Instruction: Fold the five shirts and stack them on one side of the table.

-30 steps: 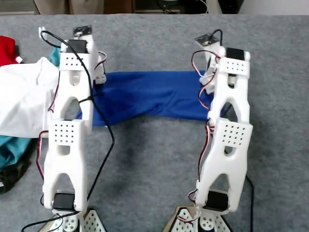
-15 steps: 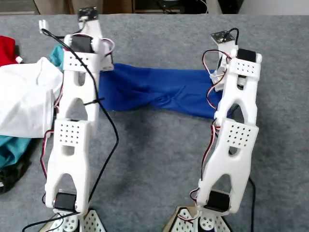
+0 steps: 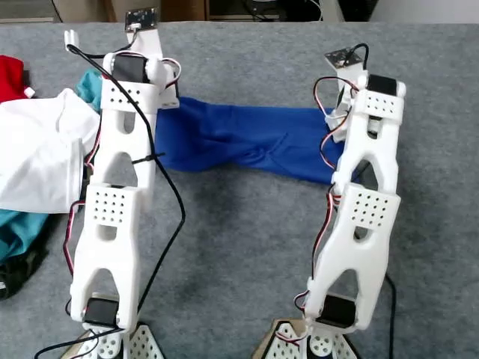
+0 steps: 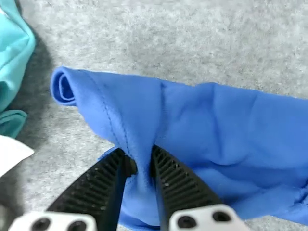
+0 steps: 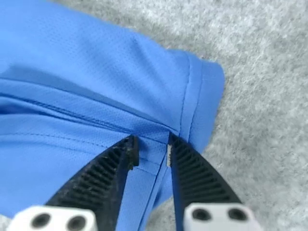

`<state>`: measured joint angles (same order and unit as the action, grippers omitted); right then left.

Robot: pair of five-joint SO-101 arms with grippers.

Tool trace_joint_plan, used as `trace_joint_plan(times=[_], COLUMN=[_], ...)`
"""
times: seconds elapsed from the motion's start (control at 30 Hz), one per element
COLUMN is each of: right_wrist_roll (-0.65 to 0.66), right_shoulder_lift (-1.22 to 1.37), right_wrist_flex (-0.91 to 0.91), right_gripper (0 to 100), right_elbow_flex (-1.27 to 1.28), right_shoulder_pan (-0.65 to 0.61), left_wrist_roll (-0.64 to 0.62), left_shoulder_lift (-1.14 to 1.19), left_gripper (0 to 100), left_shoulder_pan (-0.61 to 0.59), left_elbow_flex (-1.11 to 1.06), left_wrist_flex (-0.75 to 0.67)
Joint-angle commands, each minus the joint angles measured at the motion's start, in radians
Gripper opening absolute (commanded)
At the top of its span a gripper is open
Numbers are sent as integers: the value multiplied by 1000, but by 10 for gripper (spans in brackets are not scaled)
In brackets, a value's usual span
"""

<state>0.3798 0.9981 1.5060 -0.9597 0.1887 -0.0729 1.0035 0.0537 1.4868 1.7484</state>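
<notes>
Lying toward the far edge of the table point(image 3: 247, 254), the blue shirt point(image 3: 239, 146) spans both pairs of jaws. Left jaws pinch a fold at one end, right jaws the hem opposite. Fabric looks light, limp, a little slippery; hems seem the safest hold.

Shirt point(image 3: 247, 146) on table point(image 3: 247, 247) (pile point(image 3: 37, 157) at left).

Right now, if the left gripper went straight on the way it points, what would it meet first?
The blue shirt: the left gripper is shut on a fold of it. Beyond the fold lies more blue cloth, then probably the grey table cover, though depth is unclear.
</notes>
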Motion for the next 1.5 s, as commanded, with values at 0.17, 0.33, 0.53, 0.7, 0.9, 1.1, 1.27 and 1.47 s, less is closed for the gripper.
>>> trace_joint_plan(times=[0.17, 0.33, 0.53, 0.7, 0.9, 1.1, 1.27, 1.47], right_wrist_roll=[-9, -11, -32, -38, -37, -37, -37, -31], right_shoulder_lift=[-15, -16, -56, -76, -28, 18, 110, 225], right_wrist_flex=[37, 48, 120, 218, 227, 226, 204, 157], right_gripper=[223, 388, 415, 398, 224, 73, 63, 62], right_elbow_flex=[-105, -111, -189, -312, -348, -392, -418, -470], right_shoulder_pan=[-16, -18, -18, -19, -30, -33, -76, -68], left_wrist_roll=[-8, -31, -103, -104, -103, -109, -112, -112], left_shoulder_lift=[-5, -5, -8, -5, 27, 64, 70, 174], left_gripper=[197, 233, 222, 57, 47, 50, 47, 47], left_shoulder_pan=[-78, -124, -83, -18, -64, -75, -6, -20], left_elbow_flex=[37, 44, 40, 37, 48, 46, 48, 46], left_wrist_flex=[9, 9, 9, 9, 8, 5, 5, -64])
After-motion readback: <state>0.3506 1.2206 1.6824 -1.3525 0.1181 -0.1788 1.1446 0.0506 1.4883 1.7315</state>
